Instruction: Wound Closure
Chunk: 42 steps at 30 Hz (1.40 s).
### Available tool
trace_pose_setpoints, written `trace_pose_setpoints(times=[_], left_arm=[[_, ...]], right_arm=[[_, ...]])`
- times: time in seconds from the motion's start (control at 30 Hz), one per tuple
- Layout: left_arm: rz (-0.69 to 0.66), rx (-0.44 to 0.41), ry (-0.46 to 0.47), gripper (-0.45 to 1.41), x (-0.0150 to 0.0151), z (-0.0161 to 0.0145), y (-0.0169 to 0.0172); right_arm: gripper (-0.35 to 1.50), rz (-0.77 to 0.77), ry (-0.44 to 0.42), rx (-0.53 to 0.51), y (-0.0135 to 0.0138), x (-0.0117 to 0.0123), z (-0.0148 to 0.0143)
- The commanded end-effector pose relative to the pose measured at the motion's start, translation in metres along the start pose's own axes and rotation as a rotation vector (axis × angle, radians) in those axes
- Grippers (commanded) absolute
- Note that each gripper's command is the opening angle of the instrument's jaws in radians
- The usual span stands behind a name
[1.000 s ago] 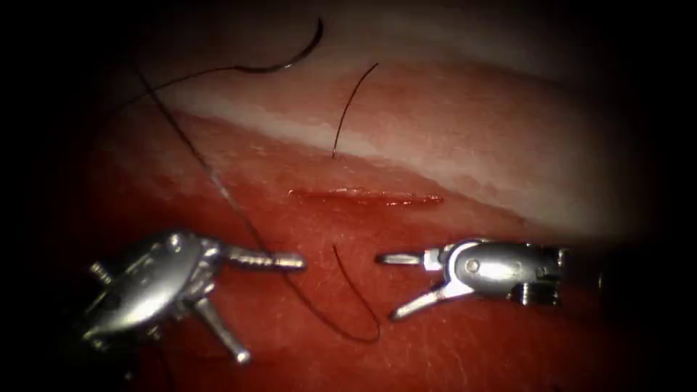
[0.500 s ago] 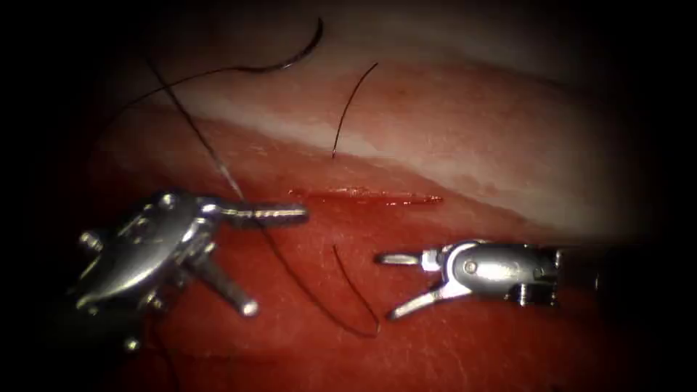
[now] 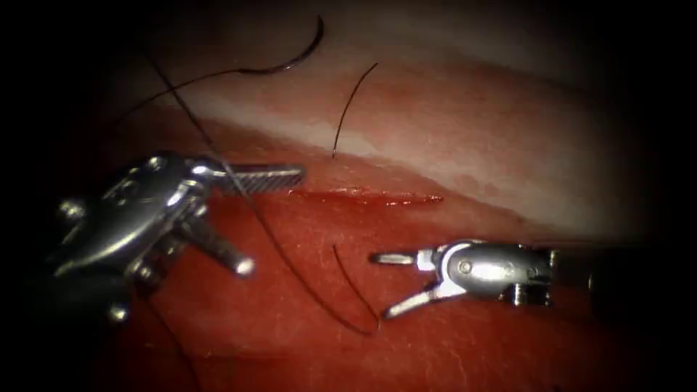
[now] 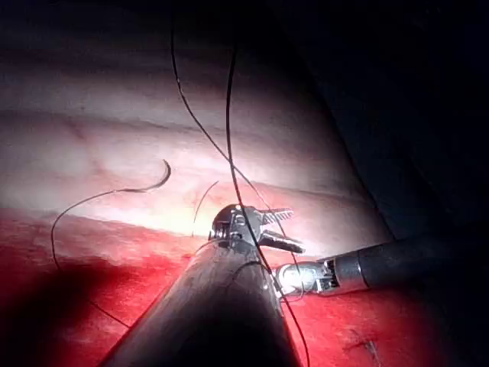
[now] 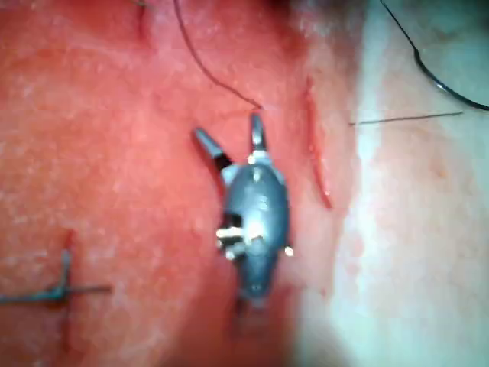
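Observation:
The cut (image 3: 363, 196) runs sideways across the red tissue (image 3: 472, 348). Unheld, the curved needle (image 3: 294, 56) lies on the pale tissue beyond the cut, toward the left; it is also in the left wrist view (image 4: 155, 180). Its thread (image 3: 290, 268) crosses the left tool's upper jaw, loops in front of the cut and goes into the tissue there. A second strand (image 3: 348, 109) rises from the tissue just beyond the cut. The left tool (image 3: 272, 218) stands open by the cut's left end, holding nothing. The right tool (image 3: 381, 285) is open and holds nothing in front of the cut, as the right wrist view (image 5: 229, 134) also shows.
Red fluid wets the tissue around the cut (image 5: 317, 153). An older blue stitch (image 5: 61, 287) sits in the tissue off to one side of the right tool. The right tool's shaft (image 4: 397, 260) lies beside the left tool's jaws in the left wrist view.
The left tool has risen toward the cut, its upper jaw now level with the cut's left end and under the thread. The right tool shifted slightly left. Both stayed open.

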State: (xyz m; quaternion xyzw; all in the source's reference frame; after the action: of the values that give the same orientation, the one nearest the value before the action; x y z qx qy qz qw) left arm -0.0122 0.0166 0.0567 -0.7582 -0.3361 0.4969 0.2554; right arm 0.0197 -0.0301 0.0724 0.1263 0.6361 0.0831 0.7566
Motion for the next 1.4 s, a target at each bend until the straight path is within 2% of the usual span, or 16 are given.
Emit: trace_pose_setpoints(times=[0.03,0.07,0.43,0.57,0.73,0.77,0.9,0.93,0.97,1.03,1.13,1.2,1.3,1.4], left_arm=[[-0.028,0.004,-0.002,-0.17,-0.0002,0.0001,-0.0006],[-0.039,0.004,-0.004,-0.45,-0.0002,0.0,-0.0005],[-0.083,0.034,0.049,-0.45,0.0001,-0.0003,-0.0005],[-0.025,0.036,0.058,-0.45,-0.0007,-0.0003,-0.0005],[0.067,-0.016,-0.022,-0.45,-0.0034,0.0001,-0.0018],[0.093,-0.036,-0.054,-0.45,-0.0045,0.0002,-0.0027],[0.106,-0.059,-0.088,-0.45,-0.0067,0.0007,-0.0054],[0.11,-0.072,-0.109,-0.45,-0.0078,0.0011,-0.0069],[0.11,-0.072,-0.109,-0.45,-0.0078,0.0011,-0.0069],[0.117,-0.075,-0.127,-0.45,-0.0094,0.0013,-0.009],[0.124,-0.056,-0.15,-0.45,-0.0109,0.0015,-0.0112],[0.133,-0.048,-0.153,-0.45,-0.0113,0.0016,-0.012],[0.141,-0.041,-0.159,-0.45,-0.0116,0.0019,-0.0124],[0.148,-0.039,-0.169,-0.45,-0.0119,0.0021,-0.0123]], right_arm=[[1.14,0.0,0.002,0.002,0.0,-0.0004,0.0009],[1.14,0.0,0.002,0.002,0.0,-0.0004,0.0009],[1.14,0.0,0.002,0.002,0.0,-0.0003,0.0009],[1.11,0.021,0.004,0.003,0.0,0.0002,0.0007],[1.13,0.052,-0.008,-0.024,0.0007,0.0022,-0.0006],[1.16,0.061,-0.056,-0.031,0.0007,0.0035,-0.0019],[1.16,0.085,-0.154,-0.018,0.0001,0.0058,-0.0047],[1.16,0.096,-0.194,-0.008,-0.0002,0.007,-0.0064],[1.16,0.096,-0.194,-0.008,-0.0002,0.007,-0.0064],[1.16,0.16,-0.243,-0.004,-0.0002,0.0084,-0.0085],[1.14,0.342,-0.245,0.026,0.0006,0.0093,-0.0095],[1.09,0.474,-0.238,0.084,0.0009,0.0094,-0.0091],[1.04,0.565,-0.237,0.162,0.0017,0.0094,-0.0078],[1.04,0.618,-0.224,0.194,0.0031,0.0095,-0.0067]])
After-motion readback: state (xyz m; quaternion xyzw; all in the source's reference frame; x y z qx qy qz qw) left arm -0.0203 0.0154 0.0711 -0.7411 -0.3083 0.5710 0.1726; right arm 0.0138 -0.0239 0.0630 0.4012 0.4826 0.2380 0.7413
